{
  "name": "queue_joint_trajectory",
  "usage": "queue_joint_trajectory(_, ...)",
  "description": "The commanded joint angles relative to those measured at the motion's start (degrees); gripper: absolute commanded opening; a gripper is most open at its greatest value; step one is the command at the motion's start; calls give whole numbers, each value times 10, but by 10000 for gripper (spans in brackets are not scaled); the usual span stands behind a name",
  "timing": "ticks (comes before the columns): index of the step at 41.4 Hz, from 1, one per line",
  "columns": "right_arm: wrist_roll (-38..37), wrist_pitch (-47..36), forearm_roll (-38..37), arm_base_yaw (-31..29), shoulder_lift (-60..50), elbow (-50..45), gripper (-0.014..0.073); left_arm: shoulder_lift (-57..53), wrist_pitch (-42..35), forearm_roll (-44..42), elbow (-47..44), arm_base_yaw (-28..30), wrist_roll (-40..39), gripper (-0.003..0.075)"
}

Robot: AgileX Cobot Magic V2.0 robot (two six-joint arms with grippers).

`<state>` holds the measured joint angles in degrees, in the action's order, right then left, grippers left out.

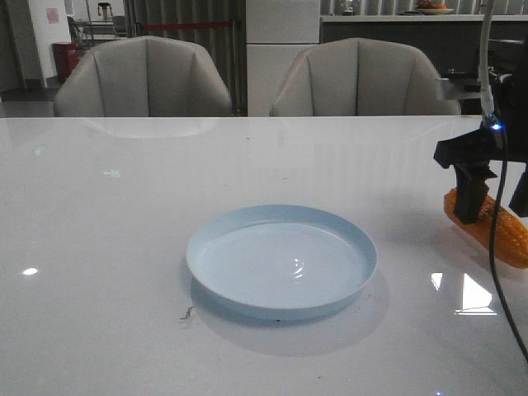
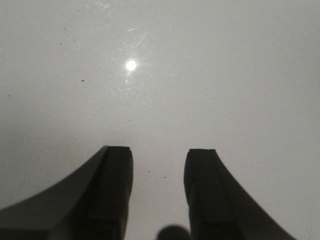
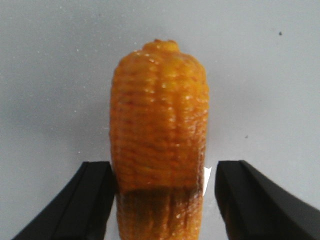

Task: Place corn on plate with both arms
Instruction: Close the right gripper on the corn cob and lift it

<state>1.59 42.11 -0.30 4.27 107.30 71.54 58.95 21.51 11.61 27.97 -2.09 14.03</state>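
While I had the right wrist feed up, the right end effector (image 3: 160, 200) was sitting spread open around the corn (image 3: 159, 125), one dark finger (image 3: 90, 200) right up against one side of the cob and the other finger (image 3: 250, 200) with a small gap on the other side. So it straddled the cob but I couldn't call it a grip yet. The orange kernels looked glossy and the cob's end pointed away from the camera.

From the front cam, that right end effector (image 1: 487, 194) was down at the far right edge of the desk (image 1: 124, 206), with the corn (image 1: 495, 235) lying flat on the white surface underneath it, running diagonally toward the frame edge. A black cable (image 1: 497, 239) hung across it.

The left end effector (image 2: 159, 195) was open too, both fingers apart with nothing between them, just bare glossy desk and a light reflection (image 2: 131, 65) below. I couldn't spot it in the front cam.

The pale blue plate (image 1: 206, 260) sat near the middle of the desk, well apart from the corn, nothing on it. Two grey chairs (image 1: 144, 78) were behind the desk.
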Motion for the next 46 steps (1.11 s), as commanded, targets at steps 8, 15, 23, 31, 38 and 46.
queue_joint_trajectory(8,-2,-5,-2,1,-9,18,545,-10,-30,8,14,-4,0,329)
queue_joint_trajectory(15,-1,3,-2,1,-9,18,402,-10,-30,8,14,-4,0,329)
queue_joint_trajectory(23,5,5,-3,1,-9,24,150,-10,-30,8,14,-4,0,329)
queue_joint_trajectory(31,7,71,-3,2,-10,99,116,-10,-16,8,14,-4,0,329)
queue_joint_trajectory(38,8,129,3,14,-10,198,116,-10,-4,8,14,-4,0,329)
queue_joint_trajectory(46,78,138,25,68,-10,279,116,-10,-4,8,14,-4,0,329)
